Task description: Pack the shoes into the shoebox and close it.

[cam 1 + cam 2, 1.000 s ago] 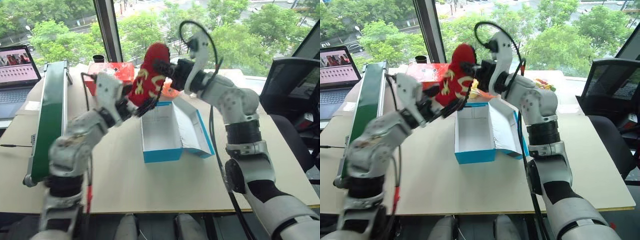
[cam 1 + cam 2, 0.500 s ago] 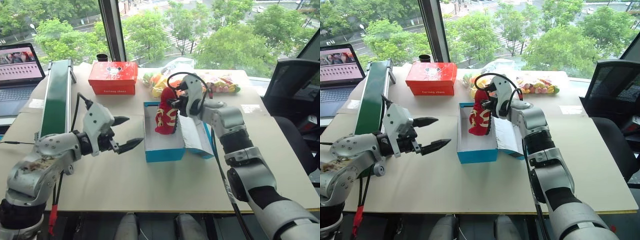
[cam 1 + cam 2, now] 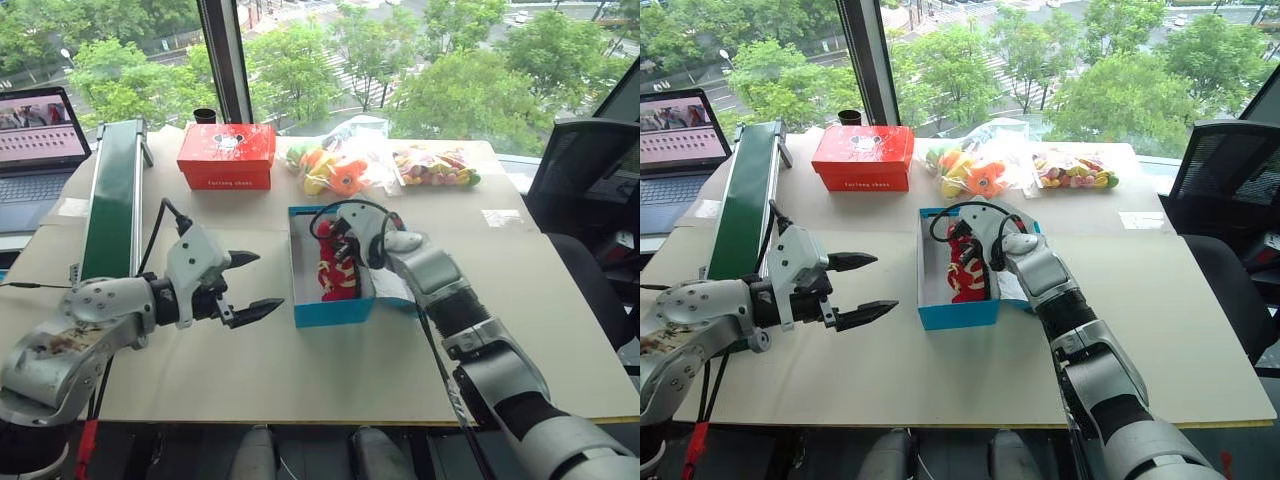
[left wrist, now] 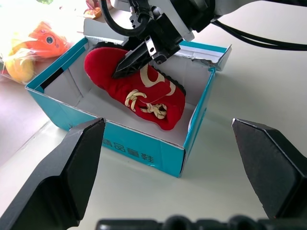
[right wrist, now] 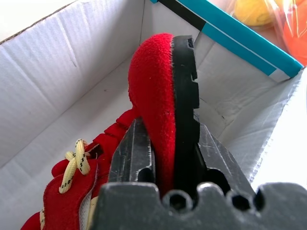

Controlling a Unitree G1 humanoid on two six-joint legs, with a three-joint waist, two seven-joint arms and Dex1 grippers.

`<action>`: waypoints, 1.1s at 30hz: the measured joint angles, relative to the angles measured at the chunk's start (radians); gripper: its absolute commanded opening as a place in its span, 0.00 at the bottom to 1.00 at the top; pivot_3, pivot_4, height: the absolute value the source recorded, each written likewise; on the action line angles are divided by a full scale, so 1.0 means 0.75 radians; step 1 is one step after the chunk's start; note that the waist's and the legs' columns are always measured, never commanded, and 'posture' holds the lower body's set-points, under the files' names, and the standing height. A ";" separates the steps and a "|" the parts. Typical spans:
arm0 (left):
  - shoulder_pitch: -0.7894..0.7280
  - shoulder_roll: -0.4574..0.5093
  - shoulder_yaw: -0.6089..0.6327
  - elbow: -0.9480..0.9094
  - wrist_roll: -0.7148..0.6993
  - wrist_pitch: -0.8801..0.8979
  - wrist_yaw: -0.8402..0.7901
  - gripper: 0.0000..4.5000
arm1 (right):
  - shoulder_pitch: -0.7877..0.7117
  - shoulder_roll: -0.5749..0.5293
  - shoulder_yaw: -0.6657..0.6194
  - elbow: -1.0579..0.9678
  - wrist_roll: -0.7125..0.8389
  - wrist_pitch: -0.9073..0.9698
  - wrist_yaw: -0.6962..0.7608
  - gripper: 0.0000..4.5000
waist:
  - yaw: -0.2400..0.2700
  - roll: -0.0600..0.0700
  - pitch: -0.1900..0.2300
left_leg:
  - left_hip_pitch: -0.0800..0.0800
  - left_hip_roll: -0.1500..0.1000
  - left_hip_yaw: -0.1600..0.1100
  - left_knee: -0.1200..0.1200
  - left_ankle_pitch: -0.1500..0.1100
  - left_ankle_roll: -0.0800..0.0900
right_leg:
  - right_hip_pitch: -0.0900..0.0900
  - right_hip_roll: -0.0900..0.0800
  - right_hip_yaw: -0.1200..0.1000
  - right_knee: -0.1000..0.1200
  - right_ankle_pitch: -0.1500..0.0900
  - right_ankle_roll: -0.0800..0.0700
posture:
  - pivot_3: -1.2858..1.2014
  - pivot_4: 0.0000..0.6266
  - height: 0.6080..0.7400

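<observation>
Red shoe (image 4: 139, 93) lying lengthwise inside the open shoebox (image 3: 330, 310), sole and upper straddled by right gripper (image 4: 136, 60) fingers, grip apparently slackening; left gripper (image 3: 250, 283) spread wide, empty, beside box, farther off.

shoe (image 4: 139, 91): fuzzy red cloth, black rubber sole | shoebox (image 4: 120, 143): matt corrugated cardboard | table (image 3: 330, 370): smooth matt

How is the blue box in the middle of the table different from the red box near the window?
The blue box stands open, white inside; the red box is shut. The blue box holds a red shoe; the red box's contents are hidden. The red box sits farther back than the blue one. Both are rectangular and rest on the table.
</observation>
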 measured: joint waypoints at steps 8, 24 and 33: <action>0.004 0.012 0.002 0.000 0.000 0.000 0.009 1.00 | -0.071 0.029 -0.030 0.009 -0.070 -0.138 -0.072 0.99 | 0.000 0.000 0.000 | 0.000 0.000 0.000 0.000 0.000 0.000 | 0.000 0.000 0.000 0.001 0.000 0.000 | 0.52 0.24 0.99; -0.006 -0.259 0.331 0.544 0.425 -0.133 0.660 1.00 | -0.007 -0.069 -0.358 -0.353 0.474 0.007 0.464 0.99 | 0.013 -0.001 0.000 | 0.000 0.001 0.000 0.002 0.000 0.000 | 0.002 0.000 -0.002 0.001 0.000 0.000 | 0.52 0.24 0.99; 0.029 -0.476 0.489 0.667 0.486 -0.326 0.899 1.00 | 0.164 -0.088 -0.323 -0.448 0.518 0.026 0.555 0.99 | -0.001 -0.001 -0.001 | 0.001 0.001 0.000 0.002 0.000 0.000 | 0.000 0.000 -0.001 0.005 0.001 -0.001 | 0.52 0.24 0.99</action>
